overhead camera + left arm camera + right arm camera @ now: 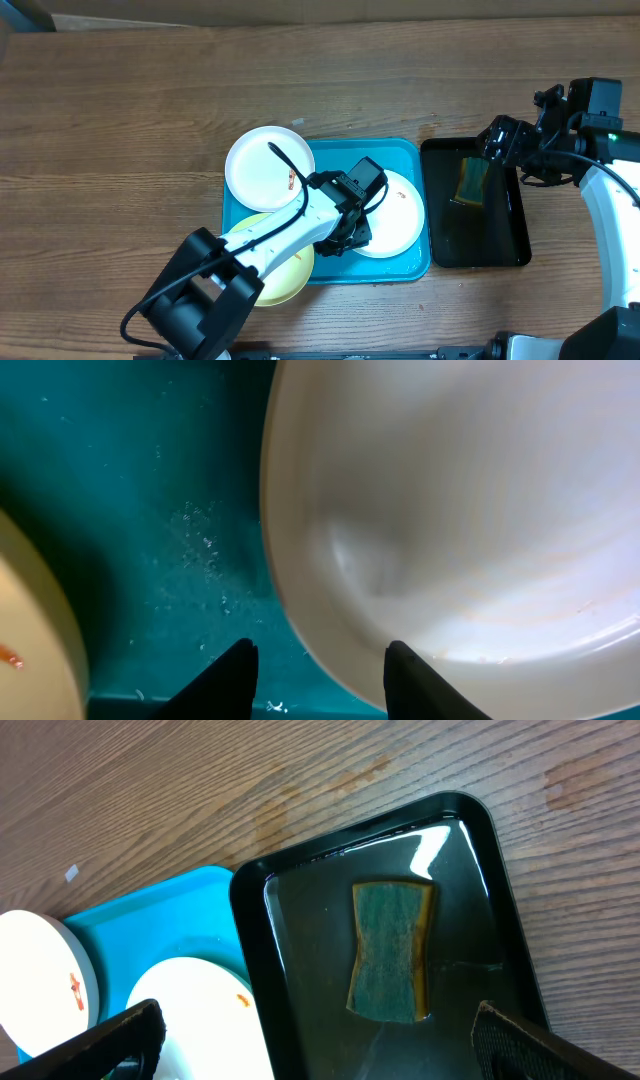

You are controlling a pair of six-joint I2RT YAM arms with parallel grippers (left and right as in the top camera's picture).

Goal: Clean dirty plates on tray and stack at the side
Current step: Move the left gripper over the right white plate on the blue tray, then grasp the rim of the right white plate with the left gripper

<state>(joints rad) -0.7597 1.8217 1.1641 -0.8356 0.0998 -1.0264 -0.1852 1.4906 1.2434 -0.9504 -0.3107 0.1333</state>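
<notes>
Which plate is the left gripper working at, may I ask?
The white plate at the tray's right end, beside the black tray; the other white plate and the yellow-green plate lie further left.

The table (150,110) is brown wood, matt, with plain grain. The blue tray (150,490) looks like smooth plastic, dotted with fine pale flecks. The white plate (450,490) is glossy and smooth. The black tray (510,970) shines wetly, and the sponge (390,950) in it has a rough green face.
</notes>
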